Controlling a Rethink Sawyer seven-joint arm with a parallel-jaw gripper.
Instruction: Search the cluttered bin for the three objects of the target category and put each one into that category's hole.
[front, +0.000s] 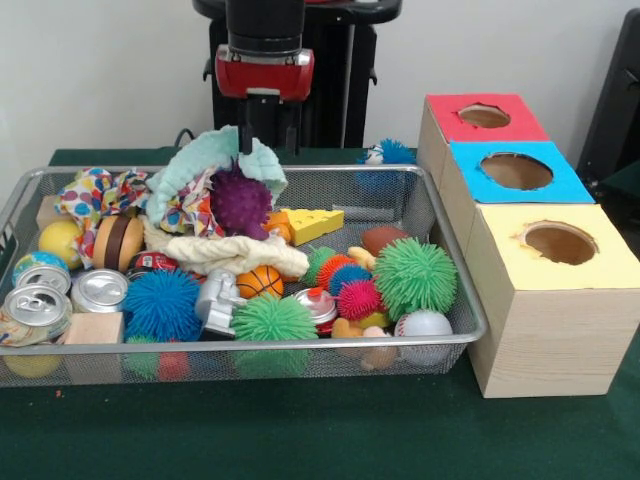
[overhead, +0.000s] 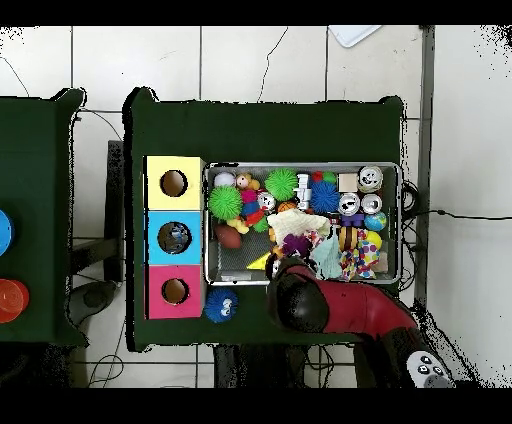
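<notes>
The wire-mesh bin (front: 455, 275) is full of toys; it also shows in the overhead view (overhead: 302, 166). My gripper (front: 268, 140) hangs over the bin's far middle, its fingers (front: 245, 135) apart, astride the raised top of a mint-lined patterned cloth (front: 205, 160). The cloth arches over a purple spiky ball (front: 240, 202). No see-through bottle shows in either view; they are hidden in the clutter. The round hole in the red top (front: 484, 116) is the farthest of three on the wooden box to the right; it also shows in the overhead view (overhead: 175, 291). There my arm (overhead: 300, 300) covers the gripper.
Silver cans (front: 40, 305) lie at the front left. Green (front: 415, 275) and blue (front: 160, 305) spiky balls, a cream cloth (front: 225, 252) and a yellow cheese wedge (front: 312, 222) fill the bin. The blue-topped hole (front: 515, 170) adjoins the red one, and the yellow-topped hole (front: 560, 242) the blue one. A blue spiky ball (front: 390, 152) sits behind the bin.
</notes>
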